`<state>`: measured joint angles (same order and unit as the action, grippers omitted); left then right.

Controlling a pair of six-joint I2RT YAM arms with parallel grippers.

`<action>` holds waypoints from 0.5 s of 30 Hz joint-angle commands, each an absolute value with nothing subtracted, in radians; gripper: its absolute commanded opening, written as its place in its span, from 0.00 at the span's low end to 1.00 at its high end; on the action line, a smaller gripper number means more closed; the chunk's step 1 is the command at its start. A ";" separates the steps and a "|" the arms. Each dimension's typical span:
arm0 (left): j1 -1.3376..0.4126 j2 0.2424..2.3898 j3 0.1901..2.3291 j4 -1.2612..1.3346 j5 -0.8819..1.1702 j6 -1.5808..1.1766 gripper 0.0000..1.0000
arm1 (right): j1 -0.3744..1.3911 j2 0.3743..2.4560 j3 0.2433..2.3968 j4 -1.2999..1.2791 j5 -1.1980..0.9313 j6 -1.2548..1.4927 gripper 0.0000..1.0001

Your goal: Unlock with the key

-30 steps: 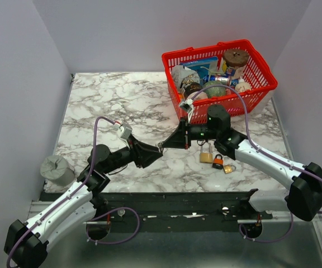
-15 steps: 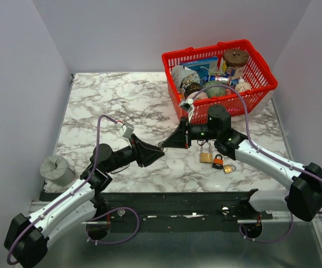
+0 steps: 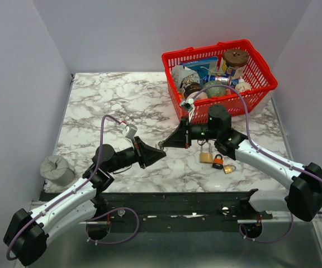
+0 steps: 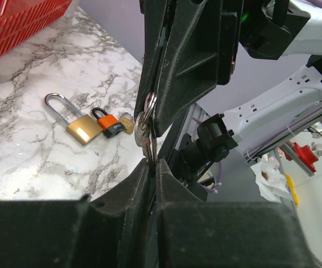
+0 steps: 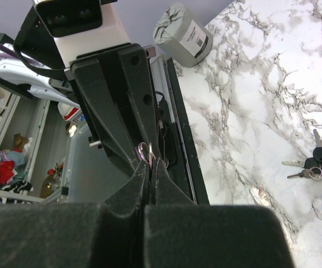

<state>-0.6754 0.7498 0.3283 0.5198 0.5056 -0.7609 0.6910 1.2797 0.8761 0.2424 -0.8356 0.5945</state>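
A small bunch of keys (image 4: 145, 127) on a ring hangs between my two grippers, which meet tip to tip above the marble table (image 3: 105, 106). My left gripper (image 4: 152, 162) is shut on the key blades, and it also shows in the top view (image 3: 158, 150). My right gripper (image 5: 150, 161) is shut on the key ring (image 5: 144, 151), and it also shows in the top view (image 3: 165, 144). Three padlocks lie on the table to the right: a brass one (image 3: 206, 156), an orange one (image 3: 218, 162) and a small brass one (image 3: 229, 168). They also show in the left wrist view (image 4: 83, 127).
A red basket (image 3: 261, 70) full of items stands at the back right. A grey roll (image 3: 57, 170) sits at the front left edge. A second bunch of black-headed keys (image 5: 316, 165) lies on the marble in the right wrist view.
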 commanded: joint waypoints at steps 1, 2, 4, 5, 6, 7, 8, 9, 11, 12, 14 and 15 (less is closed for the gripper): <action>-0.681 0.755 0.311 0.555 0.505 -0.756 0.07 | 0.686 1.264 0.861 0.272 -0.841 0.606 0.01; -0.681 0.755 0.310 0.551 0.506 -0.756 0.05 | 0.686 1.262 0.859 0.273 -0.838 0.607 0.01; -0.683 0.753 0.310 0.543 0.512 -0.756 0.00 | 0.686 1.258 0.858 0.272 -0.824 0.607 0.01; -0.683 0.753 0.311 0.522 0.517 -0.753 0.00 | 0.686 1.256 0.856 0.272 -0.819 0.604 0.01; -0.683 0.752 0.317 0.503 0.522 -0.743 0.00 | 0.684 1.255 0.856 0.265 -0.819 0.597 0.01; -0.683 0.746 0.324 0.479 0.528 -0.735 0.00 | 0.683 1.252 0.859 0.255 -0.813 0.586 0.01; -0.683 0.742 0.330 0.424 0.528 -0.726 0.00 | 0.683 1.252 0.862 0.239 -0.805 0.553 0.01; -0.683 0.736 0.345 0.395 0.529 -0.707 0.00 | 0.683 1.250 0.873 0.200 -0.802 0.529 0.01; -0.683 0.721 0.359 0.313 0.537 -0.690 0.00 | 0.683 1.262 0.897 0.134 -0.807 0.438 0.01; -0.683 0.716 0.374 0.286 0.540 -0.671 0.00 | 0.683 1.264 0.910 0.071 -0.807 0.410 0.01; -0.683 0.709 0.391 0.208 0.543 -0.652 0.00 | 0.683 1.262 0.925 0.029 -0.795 0.343 0.01; -0.683 0.704 0.406 0.184 0.545 -0.637 0.00 | 0.684 1.256 0.928 0.003 -0.790 0.321 0.01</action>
